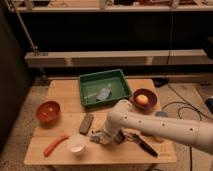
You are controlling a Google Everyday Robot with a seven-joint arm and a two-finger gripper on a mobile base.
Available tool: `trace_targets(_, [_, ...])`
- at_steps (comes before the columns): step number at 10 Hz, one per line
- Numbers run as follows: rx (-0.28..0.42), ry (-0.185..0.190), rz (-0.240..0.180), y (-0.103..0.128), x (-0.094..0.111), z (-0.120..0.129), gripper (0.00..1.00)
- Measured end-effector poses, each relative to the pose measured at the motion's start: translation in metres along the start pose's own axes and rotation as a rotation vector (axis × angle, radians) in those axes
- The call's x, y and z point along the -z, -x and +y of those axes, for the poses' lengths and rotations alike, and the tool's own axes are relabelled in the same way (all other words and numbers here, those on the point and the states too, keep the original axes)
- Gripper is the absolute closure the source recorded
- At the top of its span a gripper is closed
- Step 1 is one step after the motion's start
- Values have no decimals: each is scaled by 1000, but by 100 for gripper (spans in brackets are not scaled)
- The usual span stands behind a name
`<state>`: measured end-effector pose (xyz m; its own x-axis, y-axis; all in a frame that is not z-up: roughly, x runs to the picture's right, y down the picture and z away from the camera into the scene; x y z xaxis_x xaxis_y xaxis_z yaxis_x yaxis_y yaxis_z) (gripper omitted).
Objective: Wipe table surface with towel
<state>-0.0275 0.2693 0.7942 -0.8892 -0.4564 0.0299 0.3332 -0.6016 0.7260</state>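
The towel sits on the counter just right of the white cup, light and floppy, with the hand closed up and down at its right edge (can't tell if a fold's pinched), so I'd pin its middle or it'll bunch.

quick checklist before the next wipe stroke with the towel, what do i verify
1. Gripper low at the table's front middle, shut: ok.
2. Towel at the gripper, on the wood: ok; actually pinched: cannot tell.
3. Room toward the white cup: not ok, it stands close beside the towel.
4. Room toward the dark grey block: not ok, just behind the towel.
5. Black-handled tool on the gripper's other side: not ok, close by.
6. Green tray out of the way: ok, at the far edge.
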Motion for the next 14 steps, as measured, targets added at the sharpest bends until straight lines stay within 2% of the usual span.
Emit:
trace_targets(2, [25, -11, 3, -9, -7, -7, 100])
trace_targets(5, [92, -1, 18, -15, 9, -39, 100])
trace_targets(6, [109, 7, 15, -12, 17, -55, 100])
trace_targets(8, [118, 8, -7, 1, 21, -75, 100])
trace_targets(12, [51, 17, -26, 39, 30, -72, 100])
trace_targets(14, [-14, 47, -31, 60, 38, -60, 100])
